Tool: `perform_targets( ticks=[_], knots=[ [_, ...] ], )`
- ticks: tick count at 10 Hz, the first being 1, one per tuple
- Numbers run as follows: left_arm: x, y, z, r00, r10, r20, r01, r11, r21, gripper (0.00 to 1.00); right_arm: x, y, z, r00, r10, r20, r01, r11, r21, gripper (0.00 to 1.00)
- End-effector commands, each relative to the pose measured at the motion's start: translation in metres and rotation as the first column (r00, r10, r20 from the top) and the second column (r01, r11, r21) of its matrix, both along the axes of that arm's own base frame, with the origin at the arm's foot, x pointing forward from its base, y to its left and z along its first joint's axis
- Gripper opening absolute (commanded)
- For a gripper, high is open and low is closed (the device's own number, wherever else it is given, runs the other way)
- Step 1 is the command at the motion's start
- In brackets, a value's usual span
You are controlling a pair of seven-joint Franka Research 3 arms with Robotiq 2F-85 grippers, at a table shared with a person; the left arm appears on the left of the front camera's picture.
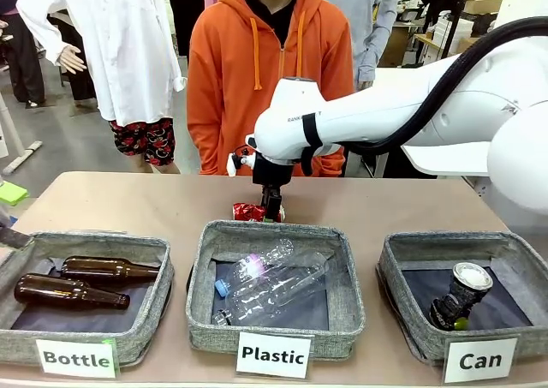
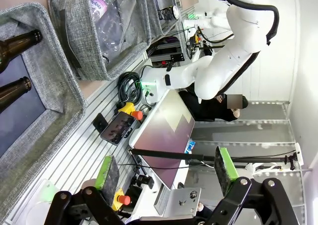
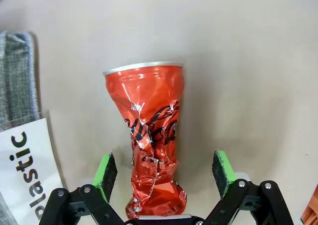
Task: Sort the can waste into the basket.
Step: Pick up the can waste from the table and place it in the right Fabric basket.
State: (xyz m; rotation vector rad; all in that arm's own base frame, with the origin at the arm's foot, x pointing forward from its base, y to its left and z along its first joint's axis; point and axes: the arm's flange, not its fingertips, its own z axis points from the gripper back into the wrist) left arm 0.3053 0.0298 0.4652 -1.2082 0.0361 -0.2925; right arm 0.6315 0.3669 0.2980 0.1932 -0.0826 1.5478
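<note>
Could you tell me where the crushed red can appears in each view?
Front view: crushed red can on the table behind the Plastic basket, under the right gripper.
Left wrist view: not in it.
Right wrist view: centre, between open fingers.
Shared landmark: Plastic basket.

The right arm reaches across the middle, its right gripper (image 3: 165, 171) pointing down, fingers spread wide; the left gripper (image 2: 168, 171) likewise gapes.

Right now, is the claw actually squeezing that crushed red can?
Apart. The right wrist view shows table on both sides between the right claw pads and the red can.
</note>
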Motion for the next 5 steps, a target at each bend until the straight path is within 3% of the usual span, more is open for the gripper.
perform_targets(
  ticks=[1, 2, 3, 4, 5],
  knots=[
    [-0.0019, 0.0015, 0.0027, 1.0, -0.006, -0.005, 0.006, 1.0, 0.002, 1.0, 0.0046, 0.0018, 0.008, 0.999, 0.037, -0.007, -0.037, 0.999, 0.014, 1.0],
    [-0.0019, 0.0015, 0.0027, 1.0, -0.006, -0.005, 0.006, 1.0, 0.002, 1.0, 0.0045, 0.0019, 0.0087, 0.998, 0.055, -0.018, -0.055, 0.998, 0.009, 0.4],
    [-0.0019, 0.0015, 0.0027, 1.0, -0.006, -0.005, 0.006, 1.0, 0.002, 1.0, 0.0043, 0.0024, 0.0086, 0.998, 0.061, -0.022, -0.061, 0.998, 0.003, 0.4],
    [-0.0019, 0.0015, 0.0027, 1.0, -0.006, -0.005, 0.006, 1.0, 0.002, 1.0, 0.0047, 0.0023, 0.0086, 0.998, 0.06, -0.026, -0.06, 0.998, 0.0, 0.0],
    [-0.0019, 0.0015, 0.0027, 1.0, -0.006, -0.005, 0.006, 1.0, 0.002, 1.0, 0.004, 0.0015, 0.0085, 0.998, 0.062, -0.031, -0.062, 0.998, -0.002, 0.35]
  ],
)
